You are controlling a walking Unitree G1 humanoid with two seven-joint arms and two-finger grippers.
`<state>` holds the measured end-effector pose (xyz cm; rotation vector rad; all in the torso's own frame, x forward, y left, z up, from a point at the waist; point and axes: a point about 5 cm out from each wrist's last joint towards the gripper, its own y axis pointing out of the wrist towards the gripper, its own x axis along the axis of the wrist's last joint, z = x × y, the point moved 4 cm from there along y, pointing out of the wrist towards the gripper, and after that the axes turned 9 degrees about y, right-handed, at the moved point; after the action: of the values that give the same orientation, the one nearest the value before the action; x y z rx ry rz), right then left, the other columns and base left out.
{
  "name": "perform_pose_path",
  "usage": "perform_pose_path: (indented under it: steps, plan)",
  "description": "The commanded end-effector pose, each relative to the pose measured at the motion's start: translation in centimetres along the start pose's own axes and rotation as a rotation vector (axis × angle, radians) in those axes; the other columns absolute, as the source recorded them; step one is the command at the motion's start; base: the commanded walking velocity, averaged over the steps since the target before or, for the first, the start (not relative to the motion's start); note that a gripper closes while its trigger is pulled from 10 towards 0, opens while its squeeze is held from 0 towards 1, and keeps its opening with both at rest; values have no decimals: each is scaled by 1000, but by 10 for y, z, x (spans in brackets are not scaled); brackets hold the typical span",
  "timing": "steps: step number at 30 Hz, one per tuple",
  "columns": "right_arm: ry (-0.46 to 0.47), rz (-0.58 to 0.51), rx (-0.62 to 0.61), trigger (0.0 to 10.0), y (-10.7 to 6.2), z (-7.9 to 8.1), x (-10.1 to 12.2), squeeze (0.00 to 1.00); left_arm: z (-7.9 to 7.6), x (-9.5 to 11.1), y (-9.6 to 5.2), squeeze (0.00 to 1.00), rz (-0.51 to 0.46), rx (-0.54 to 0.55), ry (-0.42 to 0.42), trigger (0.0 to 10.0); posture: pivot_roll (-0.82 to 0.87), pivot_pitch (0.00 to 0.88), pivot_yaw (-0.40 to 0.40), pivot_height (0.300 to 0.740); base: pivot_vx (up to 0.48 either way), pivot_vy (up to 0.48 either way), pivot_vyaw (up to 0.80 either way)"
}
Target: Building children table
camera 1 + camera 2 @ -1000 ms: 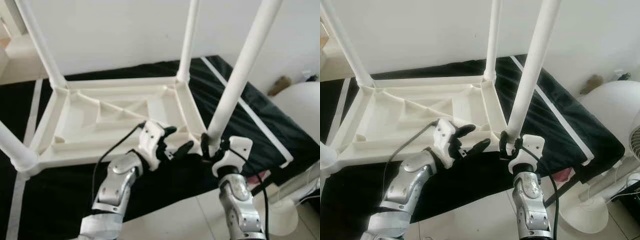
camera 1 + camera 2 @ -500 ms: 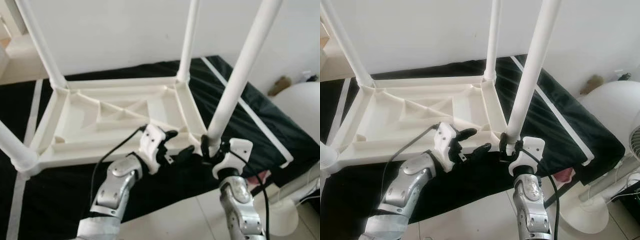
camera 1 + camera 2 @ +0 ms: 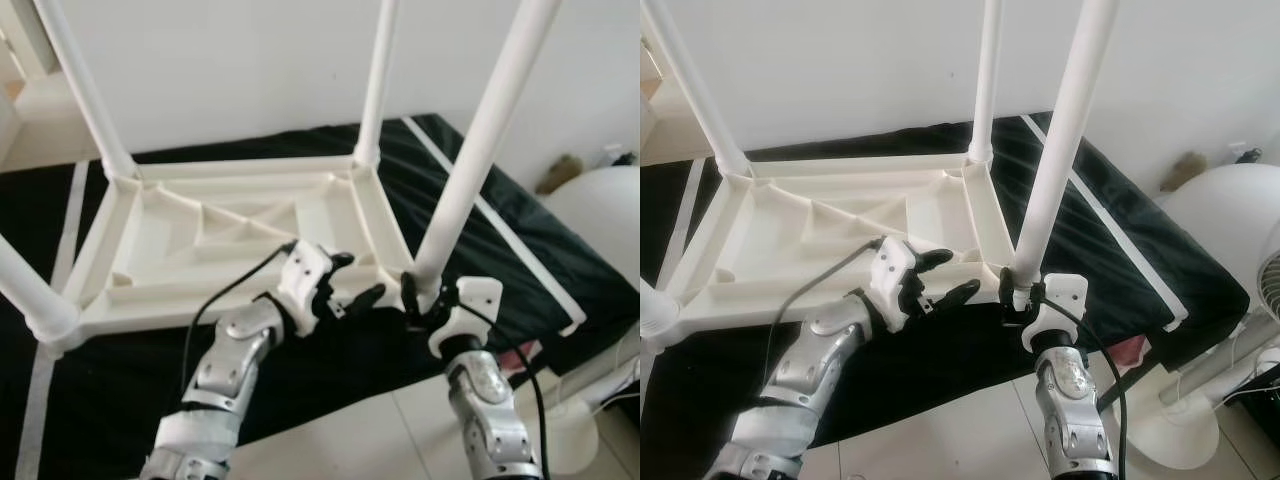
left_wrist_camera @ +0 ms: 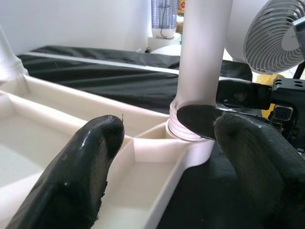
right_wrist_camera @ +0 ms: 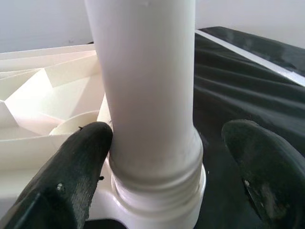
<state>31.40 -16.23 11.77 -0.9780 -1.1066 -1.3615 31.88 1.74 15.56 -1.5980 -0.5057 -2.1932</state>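
The white plastic children's table (image 3: pixel 240 166) lies upside down on a black cloth, its legs pointing up. My right gripper (image 3: pixel 420 298) stands open around the base of the near-right leg (image 3: pixel 470 170), just above its threaded socket. In the right wrist view one finger (image 5: pixel 81 167) touches the leg (image 5: pixel 147 81) and the other stands apart. My left gripper (image 3: pixel 357 277) is open over the table's near rim, just left of that corner. The left wrist view looks past its fingers (image 4: pixel 90 157) to the leg (image 4: pixel 202 57) and its socket.
The black cloth (image 3: pixel 500 200) with white stripes covers a raised work table under the children's table. A white fan (image 3: pixel 1240 250) stands to the right, with cables beside it. Pale tiles (image 3: pixel 350 440) lie in front of me and a white wall stands behind.
My left gripper drifted slightly toward the near-right corner. The right gripper stays at the leg base.
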Motion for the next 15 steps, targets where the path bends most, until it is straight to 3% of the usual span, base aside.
perform_pose_path:
  steps: [1,15]
  plan:
    - [2,14,-7,10000,4,-6,-3,0,-1,-1,3,0,8,-20,19,10000,-84,0,-8,740,0,0,0]
    - [8,-7,150,10000,22,21,5,0,-6,7,3,0,-6,-98,129,10000,-49,0,-2,740,0,0,0]
